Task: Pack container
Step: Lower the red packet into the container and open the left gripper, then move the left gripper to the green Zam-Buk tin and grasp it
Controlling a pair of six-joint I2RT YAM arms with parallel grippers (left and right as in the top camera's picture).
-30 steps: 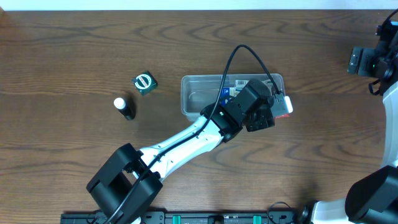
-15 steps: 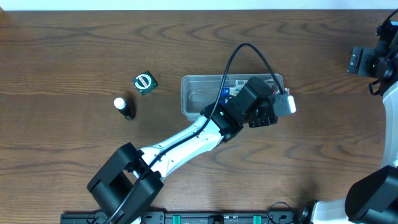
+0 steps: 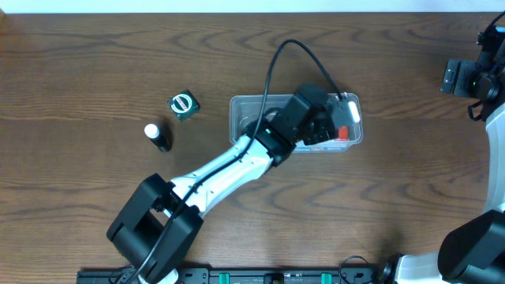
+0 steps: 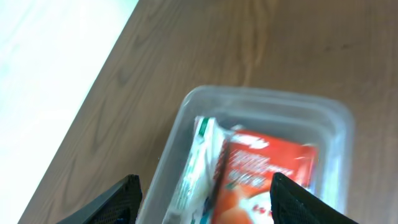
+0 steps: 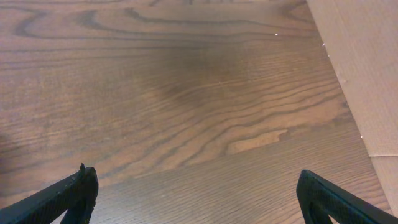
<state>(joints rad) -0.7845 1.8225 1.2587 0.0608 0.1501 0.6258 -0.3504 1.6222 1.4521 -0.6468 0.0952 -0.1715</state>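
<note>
The clear plastic container [image 3: 243, 125] sits at the table's middle; in the left wrist view its rim [image 4: 267, 94] shows from above. A red snack packet [image 4: 264, 171] lies inside it beside a white and green packet [image 4: 198, 158]; the red packet also shows in the overhead view [image 3: 342, 131] at the container's right end. My left gripper [image 3: 330, 125] hovers over the container's right half with its fingers part open [image 4: 208, 202], touching nothing. My right gripper [image 5: 199, 199] is open and empty above bare wood, at the far right of the table [image 3: 472, 77].
A small green and black box [image 3: 183, 104] and a black bottle with a white cap [image 3: 157, 136] stand left of the container. The left arm's cable loops above the container. A cardboard sheet [image 5: 367, 68] lies at the right in the right wrist view.
My left gripper moved a little way over the container's right end. The red packet it carried now lies in the container, and the fingers are apart.
</note>
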